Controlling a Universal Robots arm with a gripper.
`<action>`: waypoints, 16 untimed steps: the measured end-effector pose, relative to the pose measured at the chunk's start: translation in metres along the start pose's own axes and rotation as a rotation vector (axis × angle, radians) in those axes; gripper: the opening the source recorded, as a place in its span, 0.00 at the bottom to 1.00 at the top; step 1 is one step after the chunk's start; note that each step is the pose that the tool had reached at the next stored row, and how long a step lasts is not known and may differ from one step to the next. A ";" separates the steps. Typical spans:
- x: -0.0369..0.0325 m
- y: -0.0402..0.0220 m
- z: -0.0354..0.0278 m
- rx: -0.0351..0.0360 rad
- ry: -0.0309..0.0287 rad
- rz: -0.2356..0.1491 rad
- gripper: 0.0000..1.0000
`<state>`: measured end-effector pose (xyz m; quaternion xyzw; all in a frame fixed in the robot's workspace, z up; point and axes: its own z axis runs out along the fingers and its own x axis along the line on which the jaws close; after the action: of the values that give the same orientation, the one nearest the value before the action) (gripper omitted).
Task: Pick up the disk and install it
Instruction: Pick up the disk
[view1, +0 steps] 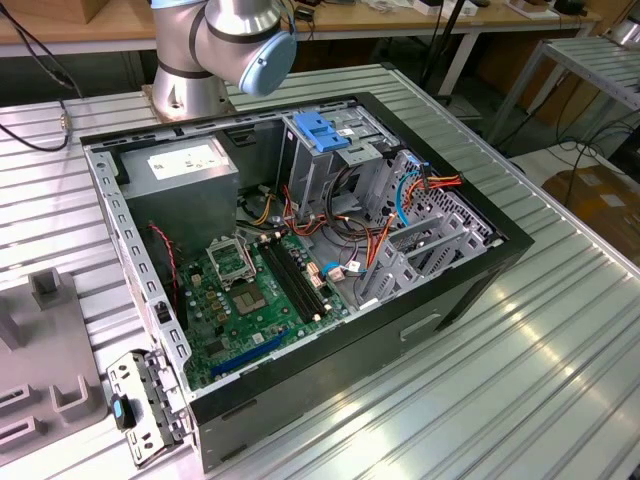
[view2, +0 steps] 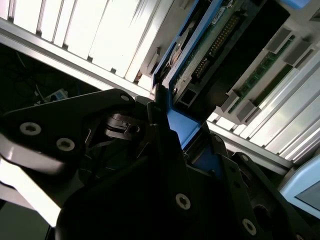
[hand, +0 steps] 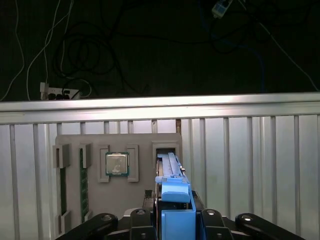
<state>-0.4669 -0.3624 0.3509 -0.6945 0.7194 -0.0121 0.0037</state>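
The disk (hand: 169, 167) stands on edge, a dark slab with a bright blue rail and a blue end tab. Its far end sits at a slot of the grey holder tray (hand: 145, 142). In the second wrist view the disk (view2: 200, 55) shows its green circuit board beside the blue rail. My gripper (hand: 176, 214) has one black finger pressed against each side of the blue end tab, so it is shut on the disk. In the second wrist view the gripper (view2: 181, 129) clamps the same blue tab.
The open computer case (view1: 470, 290) lies on the ribbed metal table (view1: 560, 380), with a motherboard (view1: 250, 290) and a drive cage topped by a light-blue latch plate (view1: 322, 132). The arm's base (view1: 215, 50) stands behind it. The tray also holds a processor chip (hand: 117, 164) and memory sticks (hand: 83, 182).
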 end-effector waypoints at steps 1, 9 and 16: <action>0.0000 0.0000 -0.0004 0.0000 -0.0001 0.000 0.37; 0.0000 -0.0001 -0.0042 -0.0001 0.0000 0.000 0.37; 0.0001 -0.0002 -0.0073 -0.0002 0.0000 0.000 0.37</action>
<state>-0.4669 -0.3624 0.3581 -0.6945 0.7194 -0.0120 0.0036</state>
